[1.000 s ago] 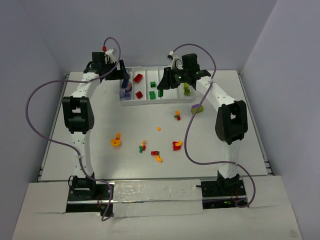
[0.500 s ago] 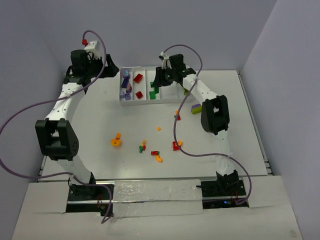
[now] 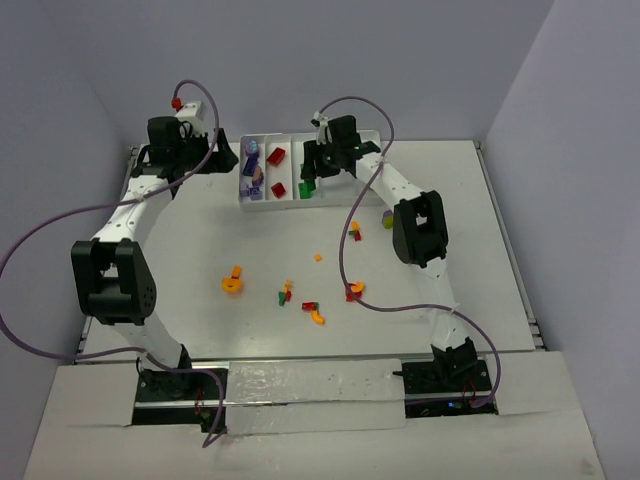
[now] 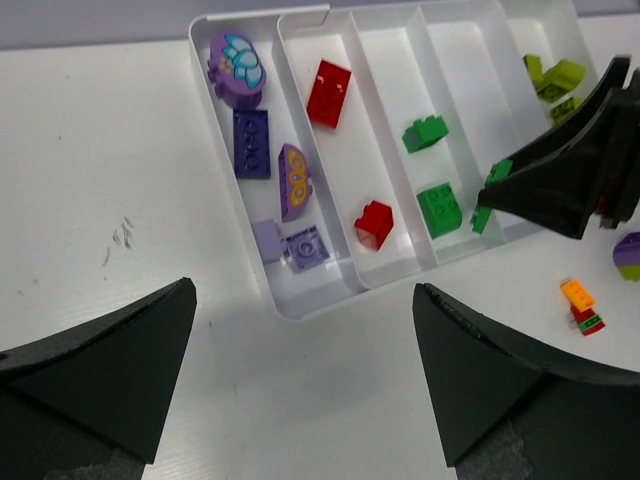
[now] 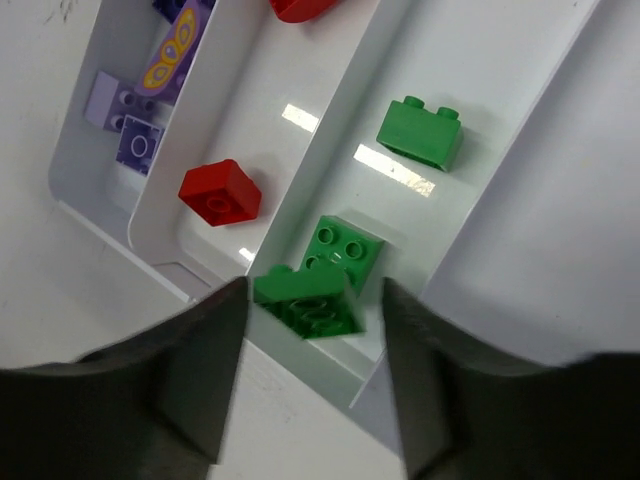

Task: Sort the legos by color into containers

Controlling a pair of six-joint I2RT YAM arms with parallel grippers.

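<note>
Releasing a dark green lego (image 5: 305, 297) from the right gripper (image 5: 312, 330) over the near end of the white tray's (image 4: 300, 305) third compartment; holding the left gripper (image 4: 305, 330) spread wide nearby.

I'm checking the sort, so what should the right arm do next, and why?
Probably finish the release: the dark green brick leaving the right gripper sits over the near end of the compartment that already holds two green bricks.

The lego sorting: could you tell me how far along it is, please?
Purple, red and green legos already lie in the tray. The right hand is releasing a green brick over the green compartment; the left hand is open. Several loose bricks wait on the table.
</note>
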